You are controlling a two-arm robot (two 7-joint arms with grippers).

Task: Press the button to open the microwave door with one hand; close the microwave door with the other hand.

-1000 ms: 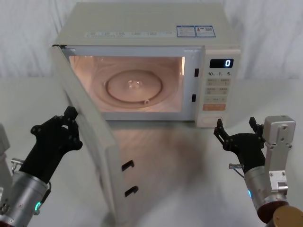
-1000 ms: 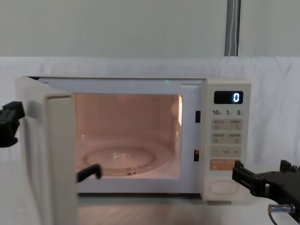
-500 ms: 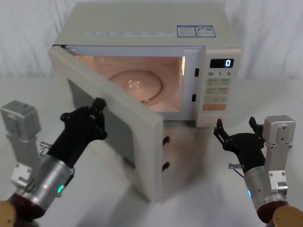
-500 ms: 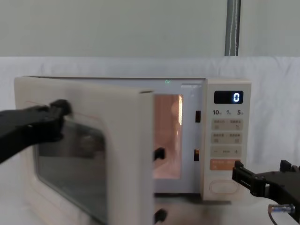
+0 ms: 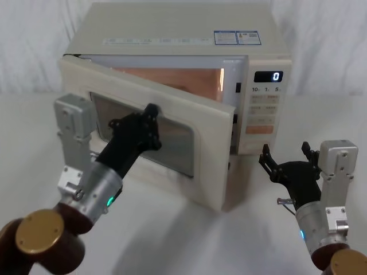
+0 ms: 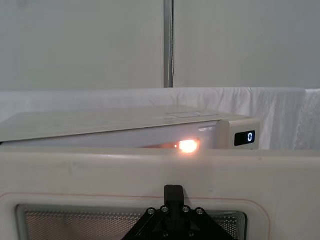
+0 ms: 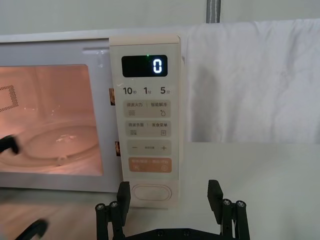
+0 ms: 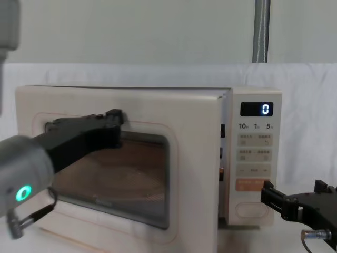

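Now the large cream microwave door [image 5: 172,137], with its dark rounded window and raised frame, stands partly ajar, hinged upright along the left edge of the cream boxy microwave [image 5: 178,40] and slanting so that its free edge points out toward the robot's right, short of the keypad panel. It looks stiff and light, swinging freely on that hinge, so it probably needs no grasp, only a flat push near the free edge or on the frame rather than on the window. The left black forked gripper [image 5: 150,123] presses against the door's outer face at the window's upper part; I cannot tell how its fingers stand. The right black forked gripper [image 7: 170,207] hangs near the wide oval cream button [image 7: 150,191], fingers spread apart and empty.
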